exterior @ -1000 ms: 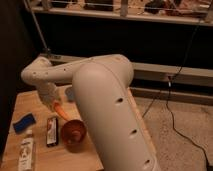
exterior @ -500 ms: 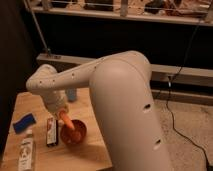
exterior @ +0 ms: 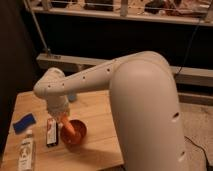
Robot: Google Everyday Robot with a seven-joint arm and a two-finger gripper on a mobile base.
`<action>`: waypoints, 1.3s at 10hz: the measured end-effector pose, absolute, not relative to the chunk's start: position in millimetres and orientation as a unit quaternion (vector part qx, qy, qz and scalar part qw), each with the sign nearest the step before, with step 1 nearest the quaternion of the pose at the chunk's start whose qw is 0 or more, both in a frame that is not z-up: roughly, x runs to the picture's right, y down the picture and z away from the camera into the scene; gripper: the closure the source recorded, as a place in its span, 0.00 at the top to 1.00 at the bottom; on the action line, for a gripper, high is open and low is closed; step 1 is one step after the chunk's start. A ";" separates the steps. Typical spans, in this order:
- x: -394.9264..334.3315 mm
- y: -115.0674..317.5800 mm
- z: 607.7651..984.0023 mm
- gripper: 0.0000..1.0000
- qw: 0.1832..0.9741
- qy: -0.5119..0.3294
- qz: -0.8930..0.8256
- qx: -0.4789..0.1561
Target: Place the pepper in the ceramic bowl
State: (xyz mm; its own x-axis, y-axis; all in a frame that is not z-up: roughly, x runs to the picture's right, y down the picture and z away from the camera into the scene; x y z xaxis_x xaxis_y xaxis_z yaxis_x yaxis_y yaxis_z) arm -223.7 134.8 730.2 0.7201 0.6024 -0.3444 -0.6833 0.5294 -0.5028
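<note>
Just above ceramic bowl (exterior: pixel 75 133), claw (exterior: pixel 63 119)

On the wooden table (exterior: pixel 100 145), a blue sponge-like pad (exterior: pixel 24 123) lies near the left edge, a flat black-and-red packet (exterior: pixel 51 132) rests lengthwise just right of it, a pale bottle (exterior: pixel 26 153) lies at the front-left corner, while a metal railing (exterior: pixel 120 10) spans the dark background.
</note>
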 end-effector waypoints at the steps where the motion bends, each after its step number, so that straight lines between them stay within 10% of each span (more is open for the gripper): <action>1: -217.0 135.4 731.0 0.80 0.872 0.057 0.372 -0.312; 8: -199.9 147.6 743.3 0.80 0.860 0.047 0.389 -0.326; 13: -164.6 68.7 709.6 0.80 0.839 0.047 0.461 -0.286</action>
